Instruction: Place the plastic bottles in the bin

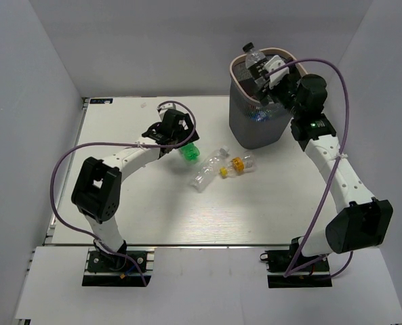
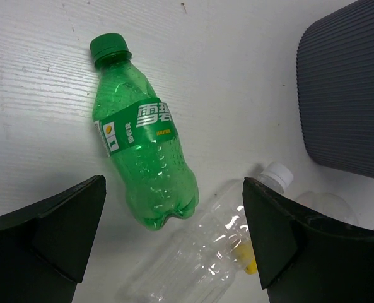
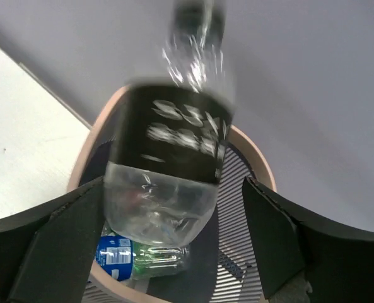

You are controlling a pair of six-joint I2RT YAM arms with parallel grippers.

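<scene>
Bottles (image 1: 211, 167) remain mid-frame, one green, two clear, below the open left claw (image 2: 174, 182). A black-labelled clear bottle (image 3: 168, 145) sits loose in the open right claw (image 3: 174, 183), over the dark mesh bin (image 1: 251, 128).

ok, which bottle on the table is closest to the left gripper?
The green bottle, lying on its side directly below the open left gripper. It is the only green one on the table; the clear bottles lie beyond it, toward the right arm.

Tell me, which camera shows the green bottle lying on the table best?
The left wrist view: the green bottle lies whole on its side, cap and label clear. The top view shows just a small green patch. The right wrist view faces the bin instead.
</scene>
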